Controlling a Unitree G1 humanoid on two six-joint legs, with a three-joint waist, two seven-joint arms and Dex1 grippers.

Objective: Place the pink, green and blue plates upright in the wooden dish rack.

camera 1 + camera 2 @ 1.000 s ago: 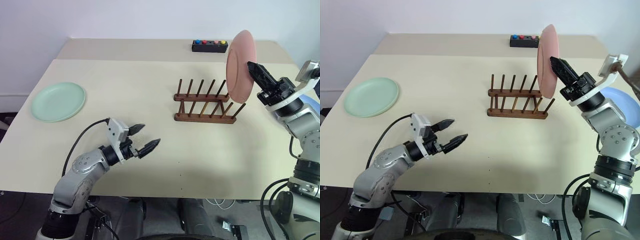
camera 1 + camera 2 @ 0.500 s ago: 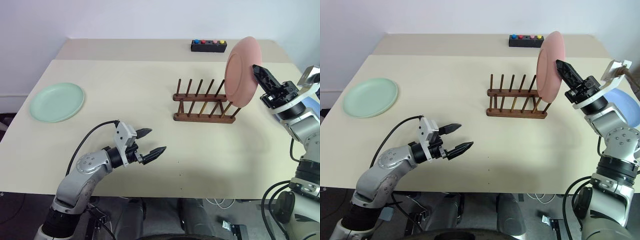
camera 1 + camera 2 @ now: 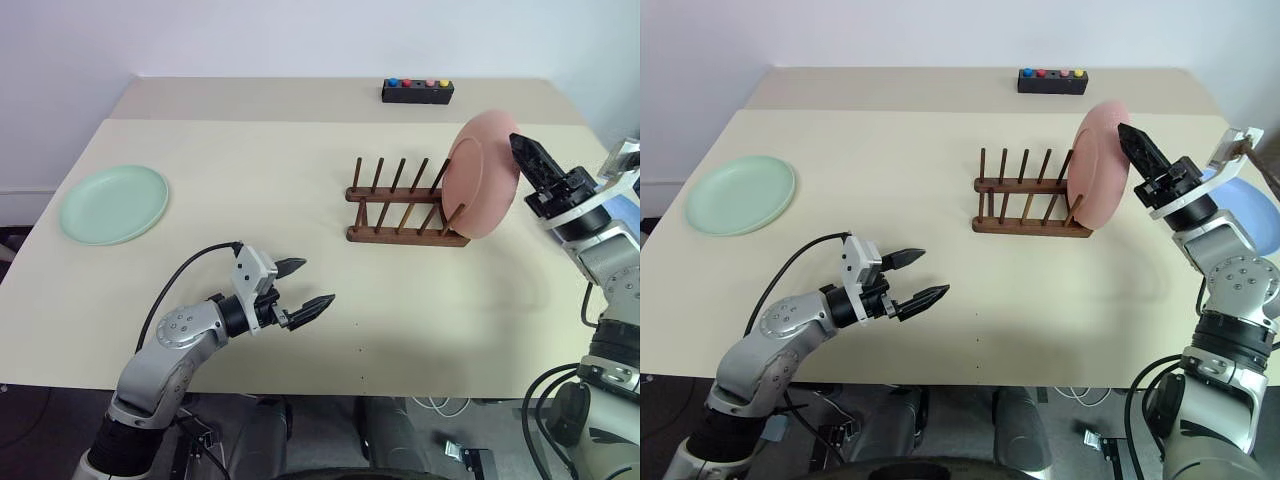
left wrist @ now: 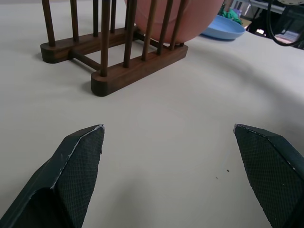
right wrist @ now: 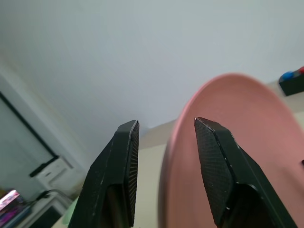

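The pink plate (image 3: 482,175) stands in the wooden dish rack (image 3: 405,205) at three o'clock; right gripper (image 5: 166,130) jaws apart, releasing. Left gripper (image 3: 306,284) jaws apart. The green plate (image 3: 113,203) likely comes next.

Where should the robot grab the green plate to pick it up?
Probably by its raised rim, on the edge nearest the left gripper, coming in low from the side. The green plate lies flat on the table, so only its thin rim offers a pinch.
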